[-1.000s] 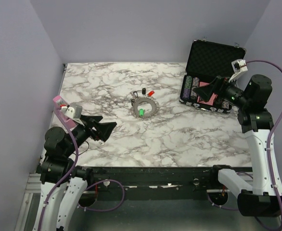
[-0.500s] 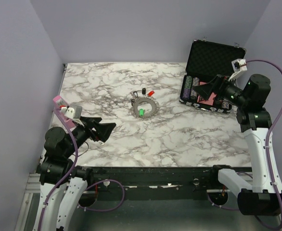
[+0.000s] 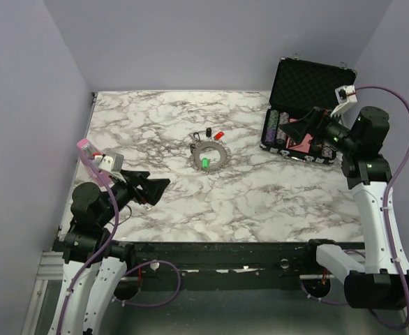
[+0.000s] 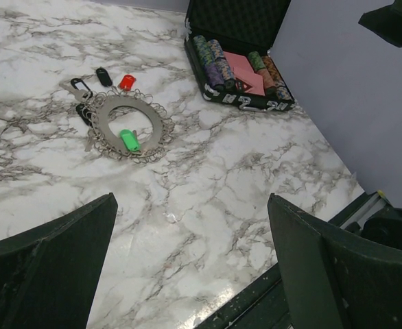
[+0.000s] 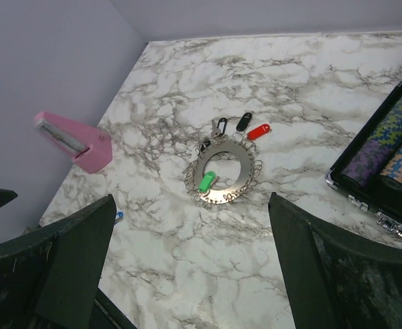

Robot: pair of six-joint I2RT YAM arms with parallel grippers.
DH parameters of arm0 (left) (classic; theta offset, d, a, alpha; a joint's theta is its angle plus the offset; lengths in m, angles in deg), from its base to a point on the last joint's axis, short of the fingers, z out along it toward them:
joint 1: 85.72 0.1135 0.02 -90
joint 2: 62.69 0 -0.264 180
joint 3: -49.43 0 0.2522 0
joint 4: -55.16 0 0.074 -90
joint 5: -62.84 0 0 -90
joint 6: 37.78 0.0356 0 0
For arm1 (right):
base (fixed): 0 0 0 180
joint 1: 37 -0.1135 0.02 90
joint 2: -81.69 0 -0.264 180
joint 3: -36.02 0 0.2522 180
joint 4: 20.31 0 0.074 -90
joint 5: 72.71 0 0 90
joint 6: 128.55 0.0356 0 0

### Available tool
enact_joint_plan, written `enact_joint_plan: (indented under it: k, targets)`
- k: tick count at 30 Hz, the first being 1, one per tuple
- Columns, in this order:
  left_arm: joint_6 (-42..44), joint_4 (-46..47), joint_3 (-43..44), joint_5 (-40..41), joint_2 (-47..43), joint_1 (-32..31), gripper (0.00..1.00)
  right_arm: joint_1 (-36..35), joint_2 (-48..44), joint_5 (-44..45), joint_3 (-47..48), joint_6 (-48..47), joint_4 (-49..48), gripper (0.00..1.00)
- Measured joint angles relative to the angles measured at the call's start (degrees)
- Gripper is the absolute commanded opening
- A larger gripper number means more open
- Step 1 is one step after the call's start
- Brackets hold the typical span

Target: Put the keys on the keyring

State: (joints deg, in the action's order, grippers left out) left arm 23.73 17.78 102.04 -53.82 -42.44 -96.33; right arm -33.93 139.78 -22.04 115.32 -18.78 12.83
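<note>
With the left gripper (image 3: 155,188) and right gripper (image 3: 294,131) both gaping empty, the keyring (image 3: 209,155) and the keys (image 3: 219,134) beside it lie between them, seemingly nearer the left.

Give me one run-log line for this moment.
left hand open, empty | right hand open, empty, over case | green key lying on keyring | red key, black key beside it

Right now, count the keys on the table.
4 clear: green key on the keyring, red key and black key just beyond it, blue key by the table's near edge. More may hide at the rim.
</note>
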Motion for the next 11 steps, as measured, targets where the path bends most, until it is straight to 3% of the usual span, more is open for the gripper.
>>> enact_joint_plan:
  k: [11]
  targets:
    - [0.5, 1.5, -1.6, 0.0, 0.1, 0.0, 0.99, 1.8, 0.4, 0.0, -0.5, 0.7, -0.5, 1.00]
